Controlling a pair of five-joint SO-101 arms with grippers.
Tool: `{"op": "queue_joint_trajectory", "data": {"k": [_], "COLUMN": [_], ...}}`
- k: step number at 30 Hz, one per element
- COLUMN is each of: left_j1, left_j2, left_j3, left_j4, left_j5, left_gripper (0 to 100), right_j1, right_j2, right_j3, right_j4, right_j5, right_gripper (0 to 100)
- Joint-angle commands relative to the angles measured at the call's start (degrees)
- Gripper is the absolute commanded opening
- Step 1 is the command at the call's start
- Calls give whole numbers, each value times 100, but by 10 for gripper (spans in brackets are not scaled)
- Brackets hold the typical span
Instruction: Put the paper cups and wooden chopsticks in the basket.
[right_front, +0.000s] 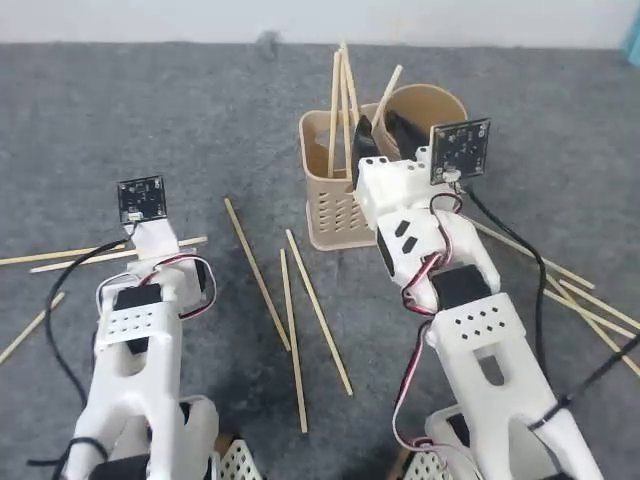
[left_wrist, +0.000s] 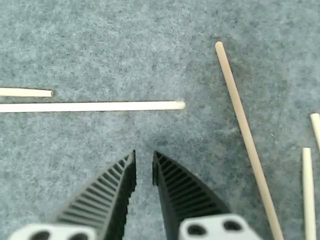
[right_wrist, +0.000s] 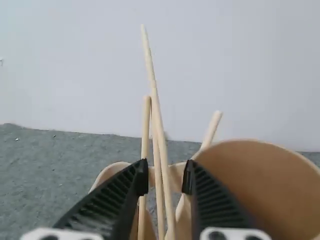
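A beige slotted basket (right_front: 335, 205) stands at the middle back with several wooden chopsticks (right_front: 340, 100) upright in it. A paper cup (right_front: 425, 105) sits at its right end; its base is hidden. My right gripper (right_front: 380, 135) hangs open over the basket, and a standing chopstick (right_wrist: 152, 95) shows in the gap between its jaws, beside the cup (right_wrist: 260, 185). My left gripper (left_wrist: 144, 160) hovers low over the carpet, jaws a narrow gap apart and empty, just short of a lying chopstick (left_wrist: 90, 106). Another chopstick (left_wrist: 245, 135) lies to one side.
Loose chopsticks lie on the grey carpet: three in the middle (right_front: 293, 340), some at the left (right_front: 100, 252) and some at the right (right_front: 590, 310). A white wall rises behind the basket (right_wrist: 107, 175).
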Motion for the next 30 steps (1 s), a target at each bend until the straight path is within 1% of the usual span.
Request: {"op": "queue_joint_trajectory", "data": {"k": [1,3,6,8,12,17,21,24,28,30], "left_j1": [-9,-18,-18,-26,-26,-26,-35,-35,-35,-35], "left_j2": [-202,-202,-202,-202,-202,-202,-202,-202,-202,-202], "left_j3": [-48,-48,-48,-48,-48,-48,-48,-48,-48,-48], "left_j4": [-114,-114,-114,-114,-114,-114,-114,-114,-114,-114], "left_j5": [-53,-53,-53,-53,-53,-53,-53,-53,-53,-53], "left_gripper": [52,52,52,52,52,52,52,52,52,52], "right_j1": [4,40,180,268,778,1684,2308,2554,2826,2897], "right_j2": [-286,-523,-1130,-1640,-2651,-3301,-3240,-2809,-1499,-690], "right_j3": [-97,-79,-88,-88,-88,-88,-97,-273,-1125,-1635], "right_j4": [-101,119,866,1464,2791,4233,4927,5429,6316,6642], "right_j5": [62,62,62,70,149,1284,1925,2286,2611,2910], "right_gripper": [117,113,113,113,112,112,112,111,111,111]}}
